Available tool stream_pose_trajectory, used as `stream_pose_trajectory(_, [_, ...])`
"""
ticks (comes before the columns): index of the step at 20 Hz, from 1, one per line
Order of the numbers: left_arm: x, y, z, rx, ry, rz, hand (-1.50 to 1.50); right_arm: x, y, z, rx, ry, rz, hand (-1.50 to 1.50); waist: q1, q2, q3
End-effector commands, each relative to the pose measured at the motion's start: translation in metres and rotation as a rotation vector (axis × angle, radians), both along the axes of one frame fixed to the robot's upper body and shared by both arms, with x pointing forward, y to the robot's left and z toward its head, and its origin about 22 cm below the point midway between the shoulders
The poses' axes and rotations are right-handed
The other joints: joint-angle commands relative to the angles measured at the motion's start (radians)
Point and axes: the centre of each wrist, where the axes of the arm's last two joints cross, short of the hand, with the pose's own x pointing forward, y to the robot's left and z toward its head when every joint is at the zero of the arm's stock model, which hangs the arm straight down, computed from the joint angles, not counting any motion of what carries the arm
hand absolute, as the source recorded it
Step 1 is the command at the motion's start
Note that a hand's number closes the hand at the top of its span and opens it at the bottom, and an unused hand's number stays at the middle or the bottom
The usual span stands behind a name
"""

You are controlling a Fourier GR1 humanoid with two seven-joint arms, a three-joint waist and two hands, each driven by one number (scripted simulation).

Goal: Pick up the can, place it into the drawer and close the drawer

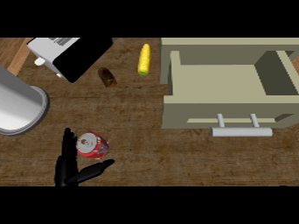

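The red can (92, 145) lies on the wooden counter at the lower left, its silver top facing up. My left hand (66, 165) is right beside it. The straight fingers run up along the can's left side and the thumb sticks out to the right just below it, so the hand is open and not closed round the can. The beige drawer (217, 81) stands pulled open at the right, its inside bare, with a grey handle (241, 131) on its front. My right hand is out of view.
A thick grey cylinder (10, 103) fills the left edge. A white and black appliance (68, 52) stands at the back left. A brown lump (107, 77) and a corn cob (144, 59) lie between it and the drawer cabinet (236, 43).
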Motion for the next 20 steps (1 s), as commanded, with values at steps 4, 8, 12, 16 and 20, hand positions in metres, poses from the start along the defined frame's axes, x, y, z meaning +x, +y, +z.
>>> stream_pose_trajectory(4, [0.016,0.011,-0.018,-0.018,-0.033,-0.020,-1.50,-0.008,-0.007,0.009,-0.004,-0.012,0.006,-1.50,-0.001,0.000,0.000])
stream_pose_trajectory(8, [0.034,-0.016,-0.013,-0.007,-0.036,-0.081,-1.50,-0.004,0.008,0.003,-0.006,-0.005,-0.011,-1.50,-0.002,0.000,0.000])
stream_pose_trajectory(12, [0.049,0.010,0.003,-0.028,-0.018,-0.169,-1.50,-0.004,0.006,0.018,-0.008,0.008,-0.011,-1.50,-0.001,0.000,0.000])
stream_pose_trajectory(16, [0.047,-0.010,-0.015,-0.089,-0.052,-0.219,1.50,0.010,-0.005,0.011,-0.023,-0.019,-0.001,-1.50,-0.001,0.000,0.000])
stream_pose_trajectory(20, [0.065,-0.017,-0.007,-0.118,-0.092,-0.243,1.50,0.008,0.006,0.008,-0.021,-0.018,-0.019,-1.50,-0.003,0.001,0.000])
